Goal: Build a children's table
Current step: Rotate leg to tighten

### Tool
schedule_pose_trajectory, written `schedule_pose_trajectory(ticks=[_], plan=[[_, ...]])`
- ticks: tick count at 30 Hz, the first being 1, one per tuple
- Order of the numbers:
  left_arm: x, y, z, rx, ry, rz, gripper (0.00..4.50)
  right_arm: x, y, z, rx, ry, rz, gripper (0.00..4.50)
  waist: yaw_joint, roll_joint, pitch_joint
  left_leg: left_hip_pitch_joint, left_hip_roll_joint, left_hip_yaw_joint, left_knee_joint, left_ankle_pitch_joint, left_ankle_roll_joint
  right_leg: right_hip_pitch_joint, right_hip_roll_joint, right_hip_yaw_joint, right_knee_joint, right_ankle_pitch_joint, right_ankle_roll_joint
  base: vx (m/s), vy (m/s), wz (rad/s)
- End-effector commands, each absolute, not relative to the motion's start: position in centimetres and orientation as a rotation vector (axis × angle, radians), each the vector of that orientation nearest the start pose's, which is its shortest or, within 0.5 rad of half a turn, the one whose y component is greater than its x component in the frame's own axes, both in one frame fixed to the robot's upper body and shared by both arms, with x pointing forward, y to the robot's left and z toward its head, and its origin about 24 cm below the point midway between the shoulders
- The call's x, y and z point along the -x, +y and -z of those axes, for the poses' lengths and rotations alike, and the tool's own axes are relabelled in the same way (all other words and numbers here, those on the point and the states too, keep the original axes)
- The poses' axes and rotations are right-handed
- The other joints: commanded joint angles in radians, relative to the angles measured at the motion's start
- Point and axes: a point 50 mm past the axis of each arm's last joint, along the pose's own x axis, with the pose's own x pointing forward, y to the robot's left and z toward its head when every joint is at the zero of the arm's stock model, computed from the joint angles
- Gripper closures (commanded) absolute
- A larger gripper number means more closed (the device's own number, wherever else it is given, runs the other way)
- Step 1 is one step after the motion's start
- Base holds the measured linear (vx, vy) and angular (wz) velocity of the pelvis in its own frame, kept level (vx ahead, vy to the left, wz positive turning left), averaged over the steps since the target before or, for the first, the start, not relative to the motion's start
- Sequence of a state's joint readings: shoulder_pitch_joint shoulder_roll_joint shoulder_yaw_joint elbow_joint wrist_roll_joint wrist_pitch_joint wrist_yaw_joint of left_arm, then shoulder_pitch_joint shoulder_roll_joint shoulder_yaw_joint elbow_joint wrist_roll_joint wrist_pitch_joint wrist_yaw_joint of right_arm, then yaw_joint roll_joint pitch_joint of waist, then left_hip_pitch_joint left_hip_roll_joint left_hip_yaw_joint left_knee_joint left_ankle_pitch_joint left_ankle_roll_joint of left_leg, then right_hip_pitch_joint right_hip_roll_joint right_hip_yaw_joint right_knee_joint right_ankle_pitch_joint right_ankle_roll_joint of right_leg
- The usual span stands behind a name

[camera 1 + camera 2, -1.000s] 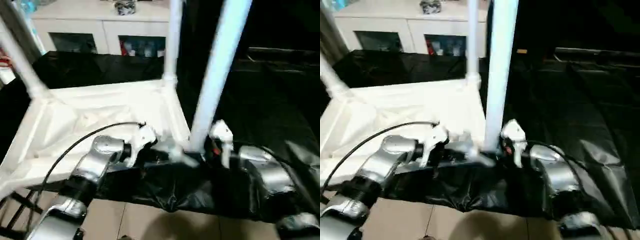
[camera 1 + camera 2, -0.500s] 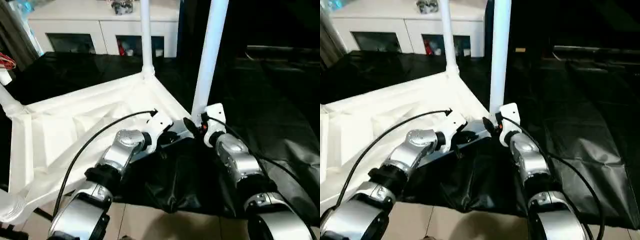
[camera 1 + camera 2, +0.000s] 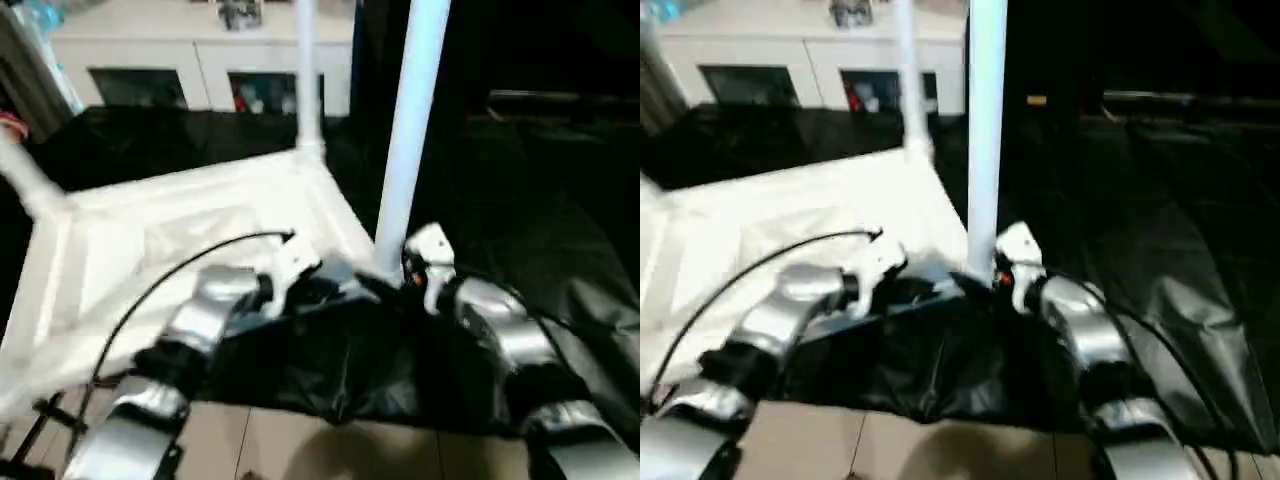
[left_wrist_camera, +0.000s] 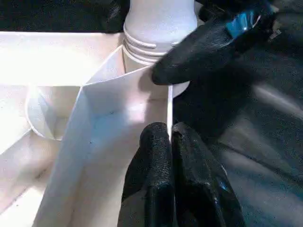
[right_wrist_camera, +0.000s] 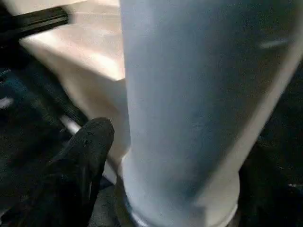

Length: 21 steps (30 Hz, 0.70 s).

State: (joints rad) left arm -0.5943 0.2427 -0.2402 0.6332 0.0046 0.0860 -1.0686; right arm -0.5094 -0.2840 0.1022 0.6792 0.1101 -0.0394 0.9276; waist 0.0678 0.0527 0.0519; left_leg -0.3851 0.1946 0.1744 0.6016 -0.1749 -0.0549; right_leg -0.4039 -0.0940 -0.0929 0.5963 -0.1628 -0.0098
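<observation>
Left eye view shows the white tabletop (image 3: 190,220) lying upside down on the black-draped bench (image 3: 560,200), its ribbed underside up. Its near corner reaches the bench's front edge. Three legs stand in the corner sockets: the near leg (image 3: 405,130) at the corner closest to the robot, the far leg (image 3: 306,80) behind it, and a third leg (image 3: 30,180) at the left.

Left wrist view shows the left gripper (image 4: 170,142) with its two black fingers (image 4: 156,156) pressed together, pinching the thin rim of the tabletop just beside the near socket. One finger of the other gripper touches the ribbed base of the near leg there.

Right wrist view shows the right gripper (image 3: 395,272) at the foot of the near leg, its fingers (image 5: 80,161) spread apart on either side of the tube and not squeezing it.

Behind the bench stands a white cabinet (image 3: 200,50).
</observation>
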Motion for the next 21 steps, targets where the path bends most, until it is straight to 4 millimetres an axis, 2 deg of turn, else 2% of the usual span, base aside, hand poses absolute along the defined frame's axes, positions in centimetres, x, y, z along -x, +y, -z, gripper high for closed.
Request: schedule_pose_trajectory(ticks=[1,4,5,10,15,21], plan=[[-32.0,9.6,-6.5,-0.279,0.246,1.330,4.50,-31.1,-14.1,-3.7,0.146,0.263,-1.120,0.71,0.003,-0.013,-0.071,0.016,0.040,-0.005,-0.073,-0.242,0.088,0.055,-0.053,0.045,-0.064,-0.225,-0.250,0.000,0.000,0.00],[-31.7,10.0,-6.6,-0.275,0.256,1.368,4.50,-30.5,-14.5,-3.9,0.161,0.276,-1.196,0.71,0.006,-0.015,-0.071,0.015,0.040,-0.004,-0.073,-0.236,0.089,0.054,-0.054,0.046,-0.064,-0.214,-0.249,0.000,0.000,0.00],[-31.6,10.1,-6.7,-0.273,0.262,1.381,4.50,-30.3,-14.7,-4.0,0.171,0.277,-1.218,0.97,0.010,-0.015,-0.072,0.015,0.038,-0.004,-0.071,-0.225,0.090,0.054,-0.055,0.047,-0.063,-0.213,-0.250,0.000,0.000,0.00],[-30.9,10.6,-6.5,-0.277,0.307,1.451,4.50,-29.8,-15.0,-3.9,0.207,0.297,-1.273,1.28,0.017,-0.012,-0.073,0.016,0.039,-0.004,-0.072,-0.212,0.085,0.052,-0.055,0.046,-0.061,-0.208,-0.251,0.000,0.000,0.00],[-30.8,10.6,-6.6,-0.272,0.308,1.460,4.50,-29.4,-14.8,-4.0,0.181,0.310,-1.305,1.71,0.020,-0.015,-0.072,0.017,0.040,-0.004,-0.073,-0.216,0.079,0.051,-0.055,0.047,-0.062,-0.221,-0.247,0.000,0.000,0.00],[-31.0,10.6,-6.5,-0.283,0.292,1.412,4.50,-29.4,-14.6,-3.7,0.176,0.309,-1.289,1.79,0.019,-0.012,-0.072,0.016,0.039,-0.005,-0.073,-0.218,0.074,0.051,-0.056,0.047,-0.063,-0.229,-0.240,0.000,0.000,0.00]])
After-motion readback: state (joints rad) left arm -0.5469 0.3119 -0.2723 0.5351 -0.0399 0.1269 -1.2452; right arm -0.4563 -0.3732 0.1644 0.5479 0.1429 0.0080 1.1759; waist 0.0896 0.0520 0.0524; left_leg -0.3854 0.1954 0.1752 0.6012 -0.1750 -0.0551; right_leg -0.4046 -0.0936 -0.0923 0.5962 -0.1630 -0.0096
